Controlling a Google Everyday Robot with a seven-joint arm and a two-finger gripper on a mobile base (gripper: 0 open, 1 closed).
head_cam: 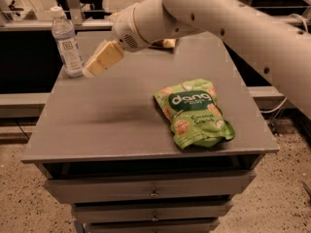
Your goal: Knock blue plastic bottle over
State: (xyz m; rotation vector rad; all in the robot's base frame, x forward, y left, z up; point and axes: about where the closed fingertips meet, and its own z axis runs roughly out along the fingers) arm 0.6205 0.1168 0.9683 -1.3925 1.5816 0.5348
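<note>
The blue plastic bottle (66,41) stands upright at the back left corner of the grey table (112,115). It is clear with a white cap and a white label. My gripper (89,72) reaches in from the right on a white arm. Its cream fingers (103,58) are wide open and hold nothing. The tip is right beside the bottle's lower part, on its right side. I cannot tell whether it touches the bottle.
A green snack bag (194,113) lies flat on the right half of the table. A bit of another bag (168,43) shows behind my arm at the back. Drawers (150,191) sit below the table's front edge. A shelf runs behind the table.
</note>
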